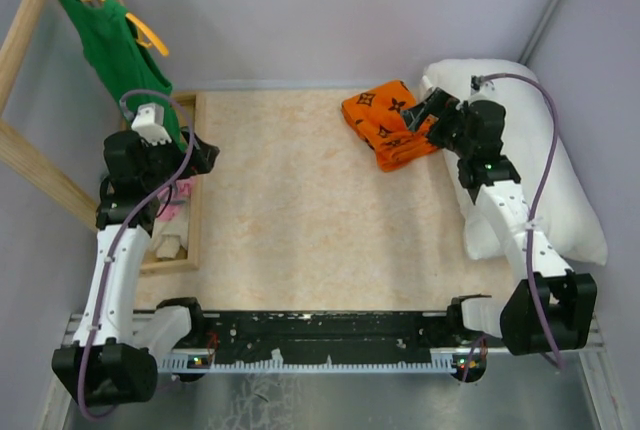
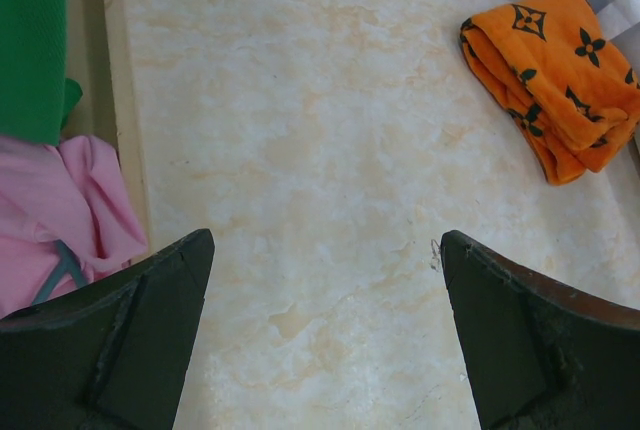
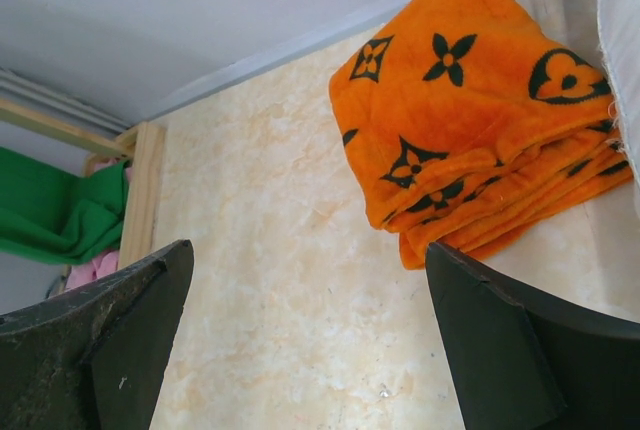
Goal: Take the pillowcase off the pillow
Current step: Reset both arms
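Left tool: jaws spread wide, nothing between them, only bare tabletop below in your left wrist view. It hangs at the left edge of the tabletop, just beside the wooden frame. The green top hangs on a yellow hanger above that corner. A pink cloth lies bunched inside the frame under the green top. Right tool: jaws also spread wide, gripping nothing. It sits at the far right, raised high and just beside the near right edge of the pillowcase; no finger touches the fabric. The pillowcase is off the pillow, lying as a folded, layered orange bundle on the tabletop at the far right. Black flower and circle motifs face up. Its right side is against the pillow's far left end. The pillow is bare white, lying lengthwise along the right wall, with your right arm stretched over its left side. The middle of the tabletop separates the two tools, which are well apart.
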Motion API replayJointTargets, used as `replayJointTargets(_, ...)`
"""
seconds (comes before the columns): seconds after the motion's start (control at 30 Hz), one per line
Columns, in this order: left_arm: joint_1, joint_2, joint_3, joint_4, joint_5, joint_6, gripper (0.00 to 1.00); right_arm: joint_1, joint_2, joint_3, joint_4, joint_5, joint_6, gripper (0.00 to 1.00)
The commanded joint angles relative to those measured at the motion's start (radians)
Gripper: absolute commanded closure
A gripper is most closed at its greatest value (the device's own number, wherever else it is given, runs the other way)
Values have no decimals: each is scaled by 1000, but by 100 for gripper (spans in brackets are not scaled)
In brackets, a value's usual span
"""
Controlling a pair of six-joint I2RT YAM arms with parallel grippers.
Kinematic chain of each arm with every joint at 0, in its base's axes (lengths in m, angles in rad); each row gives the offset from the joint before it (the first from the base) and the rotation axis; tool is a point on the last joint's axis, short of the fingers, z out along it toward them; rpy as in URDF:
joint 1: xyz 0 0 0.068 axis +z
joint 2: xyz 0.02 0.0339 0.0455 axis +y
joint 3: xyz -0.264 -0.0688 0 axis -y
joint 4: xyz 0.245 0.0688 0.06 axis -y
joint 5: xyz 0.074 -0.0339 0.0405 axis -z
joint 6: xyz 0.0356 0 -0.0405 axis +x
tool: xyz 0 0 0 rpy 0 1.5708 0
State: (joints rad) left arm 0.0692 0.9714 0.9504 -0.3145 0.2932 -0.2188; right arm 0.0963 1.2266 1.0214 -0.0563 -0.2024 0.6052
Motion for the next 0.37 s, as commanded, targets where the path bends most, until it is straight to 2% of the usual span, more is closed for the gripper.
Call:
replayJointTargets(0.0, 7, -35, -4, -11, 16, 58, 0, 9, -56, 2, 55, -37, -23, 1)
replayJointTargets(0.33, 8, -43, 13, -5, 40, 81, 0, 10, -87, -28, 88, -74, -48, 1)
